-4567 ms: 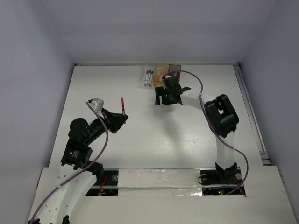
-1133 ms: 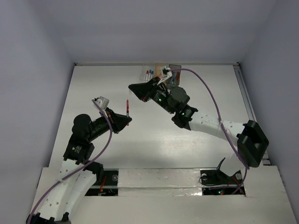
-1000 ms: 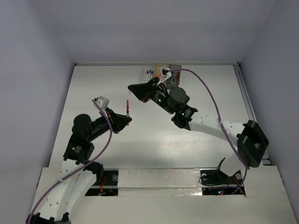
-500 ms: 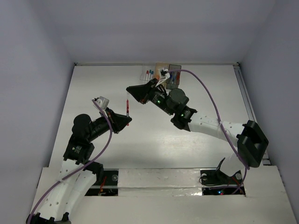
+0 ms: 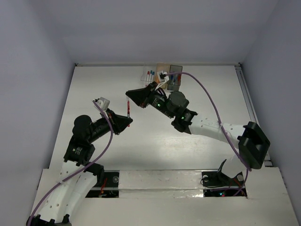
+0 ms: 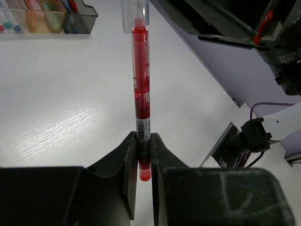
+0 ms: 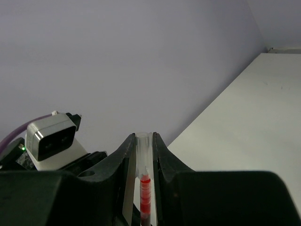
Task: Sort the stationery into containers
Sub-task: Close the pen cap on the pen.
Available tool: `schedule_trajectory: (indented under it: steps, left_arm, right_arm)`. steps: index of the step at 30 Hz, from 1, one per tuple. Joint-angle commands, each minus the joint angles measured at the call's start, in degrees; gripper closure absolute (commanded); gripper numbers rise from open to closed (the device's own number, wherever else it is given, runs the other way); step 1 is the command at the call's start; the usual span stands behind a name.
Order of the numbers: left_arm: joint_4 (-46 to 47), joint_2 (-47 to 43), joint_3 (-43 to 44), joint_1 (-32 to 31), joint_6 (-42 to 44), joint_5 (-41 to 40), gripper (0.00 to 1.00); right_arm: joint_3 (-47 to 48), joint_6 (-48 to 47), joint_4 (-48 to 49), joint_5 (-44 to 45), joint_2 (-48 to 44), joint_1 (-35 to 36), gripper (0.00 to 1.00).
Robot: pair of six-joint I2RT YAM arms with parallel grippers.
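Standing upright, pinched low by the left claw, the red pen has the right claw narrowly straddling its clear cap; grip there unclear.

Overhead view: above and behind, facing down on the table. Wrist views: close, sighting along left gripper and right gripper; all share the red pen.
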Motion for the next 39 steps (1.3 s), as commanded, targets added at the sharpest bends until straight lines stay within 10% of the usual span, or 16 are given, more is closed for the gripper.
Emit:
schedule_trajectory:
  steps: [1, 39]
  left_arm:
    - [3.3, -0.4, -0.2, 0.3, 0.1, 0.3, 1.00]
    - [2.5, -1.9, 0.2, 0.3, 0.5, -1.3, 1.00]
  right_arm:
    - [-1.1, -0.7, 3.8, -0.4, -1.1, 1.0, 1.00]
    - [-8.6, 0.8, -19.4, -13.4, -3.3, 4.5, 1.00]
